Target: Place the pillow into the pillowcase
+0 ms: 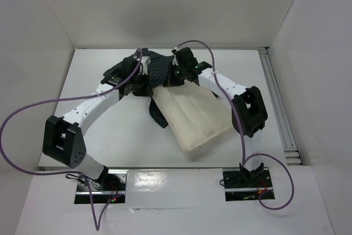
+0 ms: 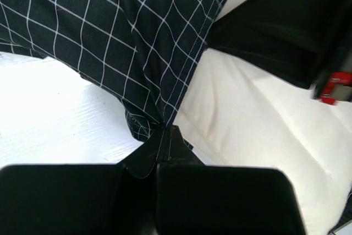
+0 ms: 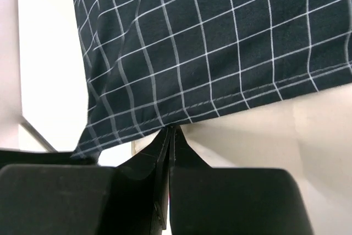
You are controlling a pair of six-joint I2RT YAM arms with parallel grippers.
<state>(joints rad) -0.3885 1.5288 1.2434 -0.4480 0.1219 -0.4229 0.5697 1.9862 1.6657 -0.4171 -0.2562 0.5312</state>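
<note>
From above, the two arm bases sit closest, at the near edge of the desk [image 1: 126, 141], and both arms reach away to meet over the cloth. The pillow [image 1: 195, 119] lies slanted at mid-desk under the right arm. Its far end is tucked into the pillowcase [image 1: 157, 70], which is bunched at the far side. The left fingers [image 1: 132, 78] and right fingers [image 1: 179, 75] are on the case's left and right parts, but this view is too coarse to show their grip.

In the left wrist view, the left fingers [image 2: 166, 130] are pressed together on a gathered fold of the checked hem. The cream pillow [image 2: 264, 136] lies just beside them to the right, and a dark part of the other arm [image 2: 275, 26] crosses above it.

In the right wrist view, the right fingers [image 3: 170, 131] likewise pinch the stitched hem of the pillowcase [image 3: 220, 42], with the pillow [image 3: 264, 136] showing below that edge.

Only the overhead view shows how much pillow is uncovered, which is most of it. Only the wrist views confirm the pinches.

The case looks thin and limp, so it will likely sag and drag unless it is held by its hem on both sides of the mouth. The pillow seems light, squashy and a snug fit, so it may ride along with the cloth rather than slide in.
</note>
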